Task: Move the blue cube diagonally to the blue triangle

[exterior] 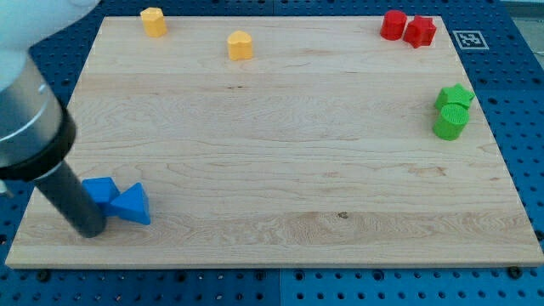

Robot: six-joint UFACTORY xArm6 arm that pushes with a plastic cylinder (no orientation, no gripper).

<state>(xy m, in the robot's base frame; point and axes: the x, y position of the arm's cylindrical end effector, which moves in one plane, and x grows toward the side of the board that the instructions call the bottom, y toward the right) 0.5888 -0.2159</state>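
The blue cube [100,189] is found near the lower left corner of the wooden board [280,153], touching the blue triangle [132,205], which lies just to its lower right. The rod's lower end, my tip [92,233], is set on the board just below and left of the blue cube, against its left side; no pincer is fitted, so nothing is held.

Far from the cube, along the board's top edge, two yellow blocks [153,21] [240,45] are seen, and two red blocks [393,25] [420,31] touch at the top right corner. Two green blocks [454,96] [450,122] sit together at the right edge. A black-and-white square marker [471,39] is fixed just beyond the top right corner; no readable writing is shown.
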